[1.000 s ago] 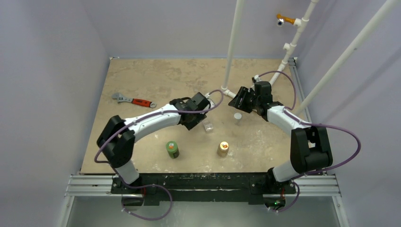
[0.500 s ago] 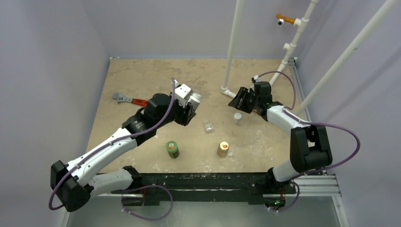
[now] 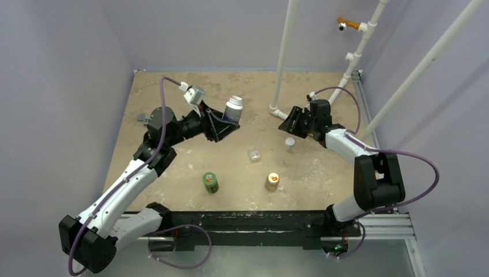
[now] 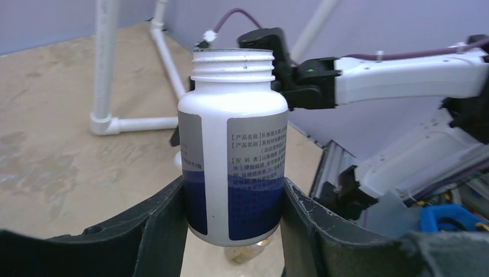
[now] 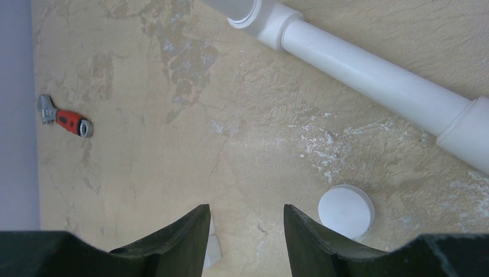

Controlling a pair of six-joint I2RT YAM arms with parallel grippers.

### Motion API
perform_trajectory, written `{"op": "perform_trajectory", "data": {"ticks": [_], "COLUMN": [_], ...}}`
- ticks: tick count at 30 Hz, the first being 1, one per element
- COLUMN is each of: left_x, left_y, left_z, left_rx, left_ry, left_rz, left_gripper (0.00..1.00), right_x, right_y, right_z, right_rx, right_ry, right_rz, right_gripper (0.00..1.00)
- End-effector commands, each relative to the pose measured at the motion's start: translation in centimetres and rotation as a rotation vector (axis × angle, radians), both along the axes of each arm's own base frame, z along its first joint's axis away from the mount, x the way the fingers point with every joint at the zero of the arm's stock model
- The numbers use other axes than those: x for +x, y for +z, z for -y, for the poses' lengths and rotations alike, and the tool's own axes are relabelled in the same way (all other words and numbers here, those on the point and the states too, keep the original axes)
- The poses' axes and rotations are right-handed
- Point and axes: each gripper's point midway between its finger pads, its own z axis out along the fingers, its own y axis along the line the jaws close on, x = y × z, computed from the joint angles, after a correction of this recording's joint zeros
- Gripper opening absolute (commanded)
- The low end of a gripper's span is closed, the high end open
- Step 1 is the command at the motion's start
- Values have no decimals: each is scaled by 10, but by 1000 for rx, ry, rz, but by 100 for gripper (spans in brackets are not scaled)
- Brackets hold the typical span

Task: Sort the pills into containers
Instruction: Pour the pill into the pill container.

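White and uncapped, a pill bottle (image 3: 233, 105) with a grey and blue label sits clamped in the left gripper (image 3: 229, 118), held above the table (image 3: 173, 86) towards its far left half. In the left wrist view the two dark fingers (image 4: 164, 222) press against the lower sides of the bottle (image 4: 233, 144), whose threaded mouth points up.

The right gripper (image 3: 293, 126) hovers over the far right part of the table, close to the foot of a white pipe (image 3: 278, 86). Its jaws stand apart, and the right wrist view shows mostly bare tabletop between them. A round white cap (image 3: 290, 142) lies on the table just near it, beside the right finger in that view (image 5: 346, 210).

The clear plastic case (image 3: 254, 154) rests on the table near the middle, between the two grippers and just left of the cap, touched by neither. No pills can be made out at this size.

Nearer the arm bases stand a green bottle (image 3: 210, 182) and a tan-orange bottle (image 3: 271, 181), well apart from each other. A red-handled wrench (image 5: 64, 118) lies by the left edge of the table.
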Motion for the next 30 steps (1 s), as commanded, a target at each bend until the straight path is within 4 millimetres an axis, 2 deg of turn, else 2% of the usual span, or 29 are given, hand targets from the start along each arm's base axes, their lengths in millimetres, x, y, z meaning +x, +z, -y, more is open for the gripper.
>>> {"op": "perform_trajectory", "data": {"ticks": [1, 4, 5, 6, 8, 9, 11, 14, 20, 26, 30], "left_x": [-43, -45, -38, -27, -3, 6, 17, 24, 29, 24, 23], "left_y": [65, 72, 63, 51, 5, -11, -44, -78, -118, -165, -184], "left_z": [13, 14, 11, 7, -8, -12, -17, -16, -8, 4, 11], "left_rx": [-180, -175, -129, -39, 280, 426, 667, 868, 873, 955, 1014], "left_ry": [-242, -254, -200, -114, 99, 150, 207, 241, 235, 110, 28], "left_rz": [113, 132, 104, 98, 89, 105, 113, 145, 140, 123, 120], "left_gripper": [0, 0, 0, 0, 0, 0, 0, 0, 0, 0, 0], "right_x": [2, 2, 2, 3, 3, 3, 4, 4, 3, 3, 3], "right_y": [6, 5, 5, 4, 4, 4, 3, 3, 2, 2, 2], "right_z": [-5, -6, -6, -7, -7, -7, -7, -7, -6, -7, -7], "right_rx": [5, 4, 3, 3, 2, 1, 3, -3, -5, -3, -1], "right_ry": [32, 33, 33, 33, 33, 33, 34, 33, 34, 35, 36], "right_rz": [25, 23, 23, 22, 22, 21, 19, 18, 15, 16, 17], "right_gripper": [50, 50, 50, 50, 50, 50, 50, 50, 50, 50, 50]}}
